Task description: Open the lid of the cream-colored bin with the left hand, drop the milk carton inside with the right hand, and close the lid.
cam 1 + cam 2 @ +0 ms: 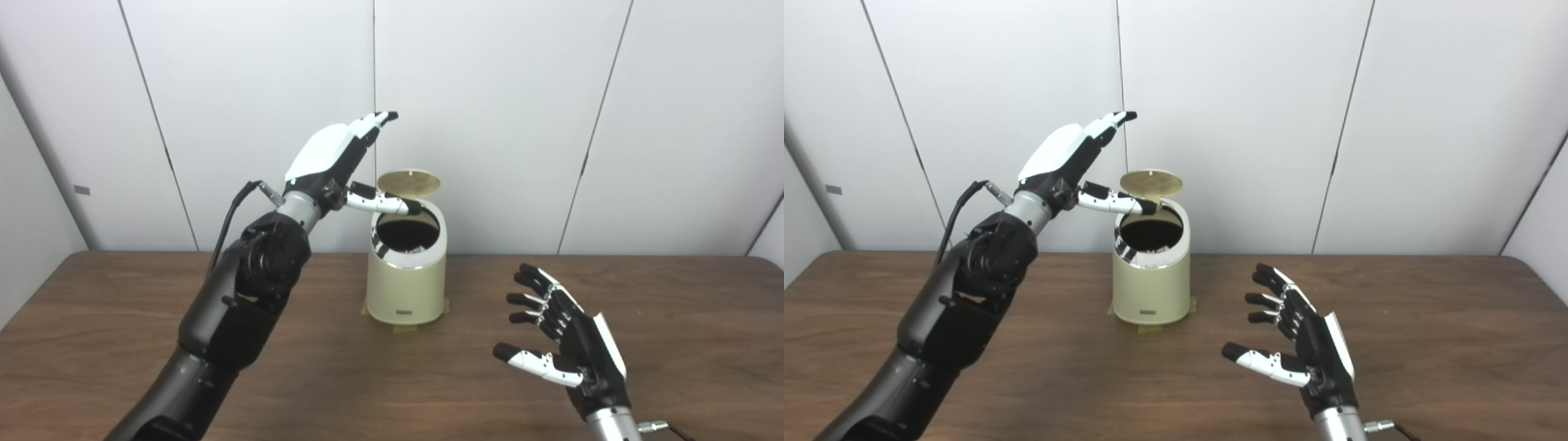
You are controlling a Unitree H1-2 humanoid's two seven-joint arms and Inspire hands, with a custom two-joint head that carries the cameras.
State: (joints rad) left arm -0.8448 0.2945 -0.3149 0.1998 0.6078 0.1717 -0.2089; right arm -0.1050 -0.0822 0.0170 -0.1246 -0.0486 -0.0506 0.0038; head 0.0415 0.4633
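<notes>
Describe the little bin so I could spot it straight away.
Look at the brown table, near its far edge by the white wall. The bin stands there between the two hands, below the raised left hand and beyond the open right hand. It is a cream cylinder with a dark mouth and a round lid tipped up behind.

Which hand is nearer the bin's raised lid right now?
Left. The left hand is raised just left of the lid, its thumb reaching over the bin rim. The right hand hangs open low over the table, to the bin's right.
</notes>
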